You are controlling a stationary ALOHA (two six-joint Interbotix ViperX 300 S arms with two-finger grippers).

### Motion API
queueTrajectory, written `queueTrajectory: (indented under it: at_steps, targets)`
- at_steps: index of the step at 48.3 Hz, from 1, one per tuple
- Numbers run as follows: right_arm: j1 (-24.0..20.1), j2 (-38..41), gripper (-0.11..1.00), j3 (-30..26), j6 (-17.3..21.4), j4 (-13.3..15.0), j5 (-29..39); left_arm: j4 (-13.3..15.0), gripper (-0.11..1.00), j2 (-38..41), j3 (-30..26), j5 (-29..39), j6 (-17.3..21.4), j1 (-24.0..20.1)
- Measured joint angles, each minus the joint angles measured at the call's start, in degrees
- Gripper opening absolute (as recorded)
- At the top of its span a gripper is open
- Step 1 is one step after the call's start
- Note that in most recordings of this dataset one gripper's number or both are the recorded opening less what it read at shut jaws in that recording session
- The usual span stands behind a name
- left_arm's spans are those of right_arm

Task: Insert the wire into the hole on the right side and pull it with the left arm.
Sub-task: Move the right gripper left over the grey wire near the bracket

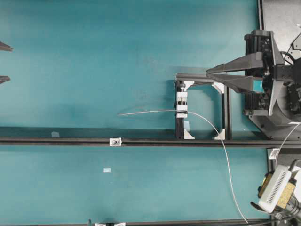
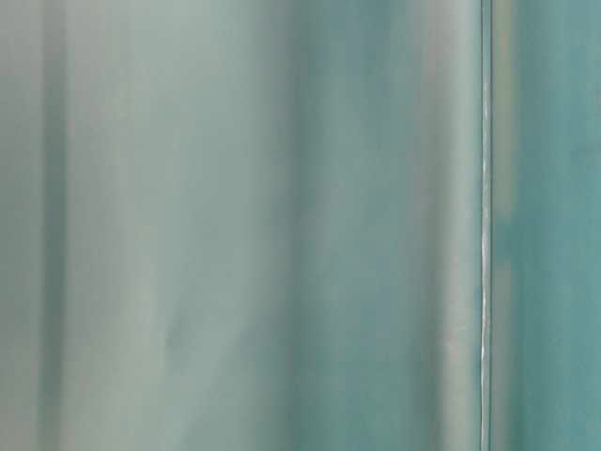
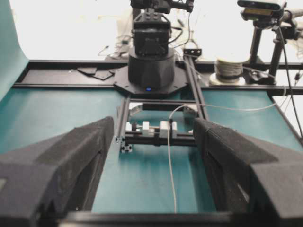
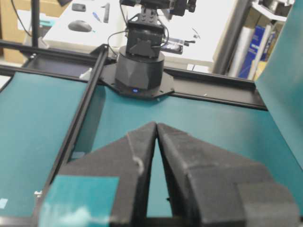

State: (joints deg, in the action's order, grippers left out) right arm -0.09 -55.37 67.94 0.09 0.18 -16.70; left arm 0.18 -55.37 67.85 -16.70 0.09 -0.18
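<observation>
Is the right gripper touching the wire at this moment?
Apart. The overhead view shows the right gripper above the frame's top bar, with clear space between its tips and the wire passing through the white clip block.

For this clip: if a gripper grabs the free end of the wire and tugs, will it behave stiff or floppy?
Probably springy rather than limp: the wire projects nearly straight from the white clip block over the mat. It likely bends easily, given the smooth arc behind the block. Being so thin, it may slip between wide finger pads.
</observation>
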Motion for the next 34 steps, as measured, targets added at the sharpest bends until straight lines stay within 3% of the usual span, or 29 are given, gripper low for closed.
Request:
queueTrajectory:
  at_steps: [2, 7, 9, 14, 19, 21, 23, 34]
  targets:
    - [-0.1, 0.0, 0.22, 0.2, 0.3, 0.0, -0.1, 0.1, 0.22, 0.0, 0.0, -0.2, 0.1, 0.0]
    - [-0.1, 0.9, 0.03, 1.8, 0.6, 0.0, -1.4, 0.9, 0.02, 0.0, 0.4, -1.6, 0.3, 0.4]
    - [-0.2, 1.4, 0.00, 2.5, 0.6, 0.0, -2.3, 1.0, 0.00, 0.0, 0.7, -2.1, 0.3, 0.4]
    - [-0.3, 3.4, 0.00, 3.3, 0.8, 0.1, -4.0, 1.0, 0.15, 0.6, 1.3, -3.1, 0.2, 0.4]
    - [-0.3, 5.7, 0.01, 3.6, 1.9, 0.0, -4.7, 1.1, 0.42, 1.8, 1.7, -3.3, 0.0, 0.4]
    - [-0.3, 6.5, 0.06, 3.6, 2.6, 0.0, -4.8, 1.1, 0.56, 2.5, 1.8, -3.3, 0.0, 0.4]
    - [-0.3, 7.4, 0.14, 3.6, 3.4, 0.1, -5.0, 1.1, 0.63, 3.1, 1.8, -3.3, 0.0, 0.4]
    - [-0.3, 9.2, 0.79, 3.6, 5.9, 0.1, -5.1, 1.1, 0.67, 7.2, 1.8, -3.3, 0.3, 0.4]
